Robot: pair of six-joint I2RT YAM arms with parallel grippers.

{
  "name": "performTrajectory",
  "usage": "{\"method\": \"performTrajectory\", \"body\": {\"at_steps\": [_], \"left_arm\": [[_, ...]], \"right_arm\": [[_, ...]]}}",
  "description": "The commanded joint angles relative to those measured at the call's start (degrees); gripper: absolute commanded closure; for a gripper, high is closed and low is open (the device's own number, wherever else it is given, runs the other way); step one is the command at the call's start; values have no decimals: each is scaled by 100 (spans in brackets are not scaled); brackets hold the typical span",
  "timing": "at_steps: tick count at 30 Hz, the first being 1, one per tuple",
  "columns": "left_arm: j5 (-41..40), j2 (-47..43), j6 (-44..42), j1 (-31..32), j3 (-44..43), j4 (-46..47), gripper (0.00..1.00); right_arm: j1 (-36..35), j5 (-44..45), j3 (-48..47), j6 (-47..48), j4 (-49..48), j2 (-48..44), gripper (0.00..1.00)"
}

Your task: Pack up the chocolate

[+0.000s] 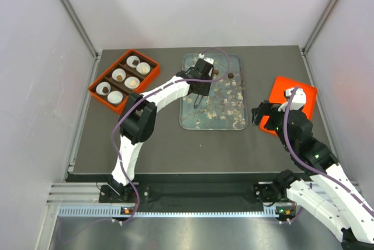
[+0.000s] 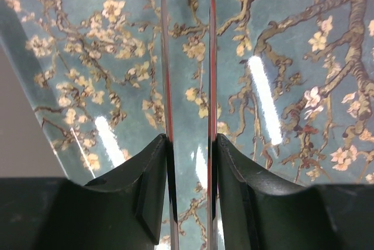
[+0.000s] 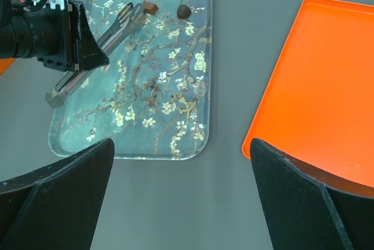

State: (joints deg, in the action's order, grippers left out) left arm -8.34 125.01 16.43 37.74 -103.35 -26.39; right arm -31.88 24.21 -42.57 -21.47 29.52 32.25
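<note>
Squeezing slim metal tongs (image 3: 111, 31) in left gripper (image 2: 191, 145), lined up lengthwise on small brown blocky chocolate (image 3: 151, 9) right at their tips; gaping right gripper (image 3: 180, 145) well apart.

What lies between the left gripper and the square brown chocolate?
The metal tongs held by the left gripper, their tips beside the chocolate, seen in the right wrist view.

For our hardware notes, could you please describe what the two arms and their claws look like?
Both the left arm and right arm have white shells with black joints, and a purple cable loops along each. The left claw and right claw have matte black, wedge-shaped fingers.
</note>
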Motion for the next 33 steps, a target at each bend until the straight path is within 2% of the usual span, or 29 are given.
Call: {"method": "performTrajectory", "body": {"at_steps": [1, 14, 33], "left_arm": [[-176, -495, 177, 15, 25, -252, 60], [-238, -917, 502, 6, 201, -621, 61], [-265, -1049, 564, -29, 263, -815, 61]], "right_arm": [[-73, 93, -155, 20, -236, -70, 0], [-73, 40, -147, -23, -245, -158, 0], [-73, -4, -138, -59, -227, -210, 0]]}}
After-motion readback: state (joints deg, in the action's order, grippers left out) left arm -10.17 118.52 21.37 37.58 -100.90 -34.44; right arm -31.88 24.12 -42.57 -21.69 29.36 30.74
